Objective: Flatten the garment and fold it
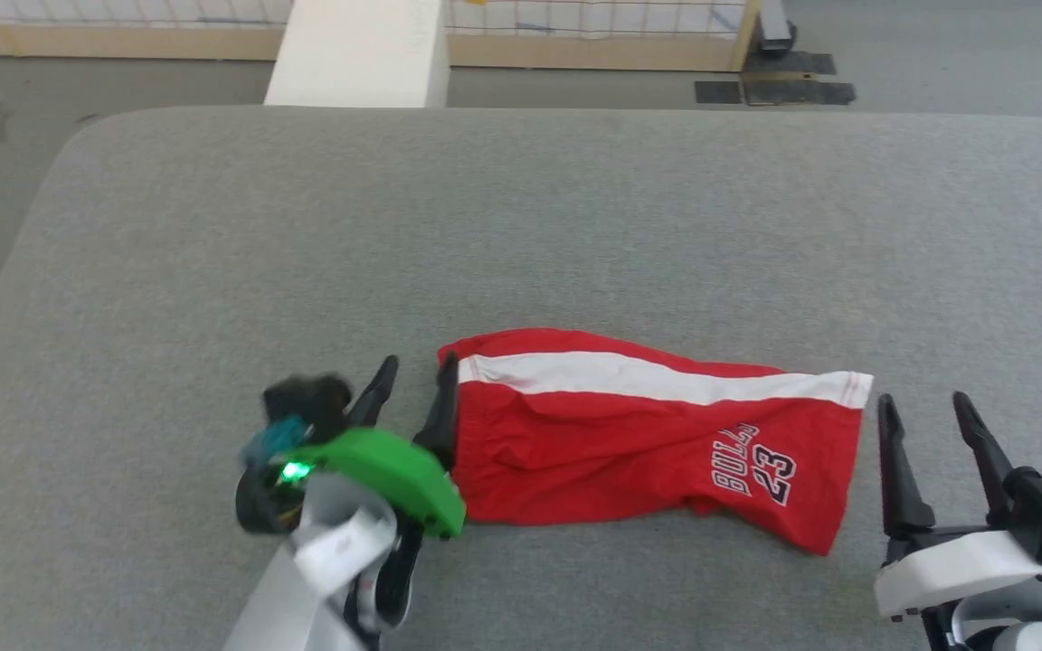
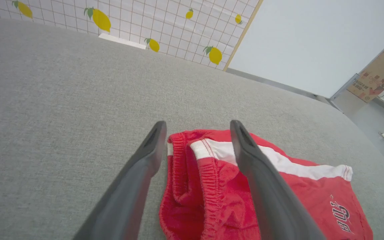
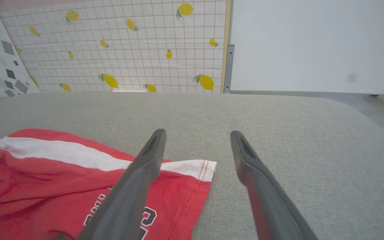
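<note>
The garment, red shorts with a white stripe and white "BULLS 23" print, lies sideways on the grey table, waistband at the left, leg hem at the right. My left gripper stands open at the waistband end; in the left wrist view its fingers straddle the bunched waistband of the garment without closing on it. My right gripper is open just right of the hem, holding nothing. In the right wrist view the hem corner of the garment lies beside its left finger.
The grey fabric-covered table stretches wide behind and around the shorts. Beyond its far edge stand a white block, a lemon-patterned grid panel and a white board. Floor lies to the left and far right.
</note>
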Controlling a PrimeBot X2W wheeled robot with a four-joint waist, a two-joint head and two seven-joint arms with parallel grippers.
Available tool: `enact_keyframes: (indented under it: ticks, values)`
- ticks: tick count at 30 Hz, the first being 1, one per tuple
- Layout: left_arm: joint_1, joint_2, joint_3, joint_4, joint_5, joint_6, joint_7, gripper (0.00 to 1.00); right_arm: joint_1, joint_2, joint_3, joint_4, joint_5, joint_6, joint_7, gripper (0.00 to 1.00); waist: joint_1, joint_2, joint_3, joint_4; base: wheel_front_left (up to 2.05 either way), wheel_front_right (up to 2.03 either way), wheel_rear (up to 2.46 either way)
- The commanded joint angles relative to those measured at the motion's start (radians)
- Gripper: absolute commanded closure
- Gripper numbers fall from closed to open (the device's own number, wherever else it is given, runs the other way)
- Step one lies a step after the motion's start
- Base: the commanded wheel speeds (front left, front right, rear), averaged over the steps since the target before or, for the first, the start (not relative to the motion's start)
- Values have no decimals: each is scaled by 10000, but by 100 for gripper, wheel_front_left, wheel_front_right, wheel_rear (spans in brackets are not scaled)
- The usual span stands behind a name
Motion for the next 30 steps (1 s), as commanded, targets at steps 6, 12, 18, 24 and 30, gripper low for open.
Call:
enact_keyframes:
  ticks: [6, 12, 18, 24, 30]
  values:
    - [-1224, 14, -238, 848, -27, 1132, 2905, 0, 60, -3, 342, -178, 85, -15, -294, 0, 0, 0, 73, -646, 0, 0, 0]
    - [-1939, 366, -287, 1295, -72, 1718, 5101, 0, 9, -3, 467, -137, 167, -15, -236, 0, 0, 0, 233, -934, 0, 0, 0]
    - [-2174, 502, -415, 1199, -275, 1740, 6236, 0, -85, -3, 509, -6, 264, -15, -266, 0, 0, 0, 347, -1077, 0, 0, 0]
    - [-2252, 678, -516, 1006, -185, 1749, 6382, 30, -175, -3, 600, 104, 274, -15, -291, 0, 0, 0, 381, -1119, 0, 0, 0]
    - [-2230, 764, -627, 951, -197, 1565, 6280, 100, -162, -3, 685, 152, 259, -15, -189, 0, 0, 0, 282, -1044, 0, 0, 0]
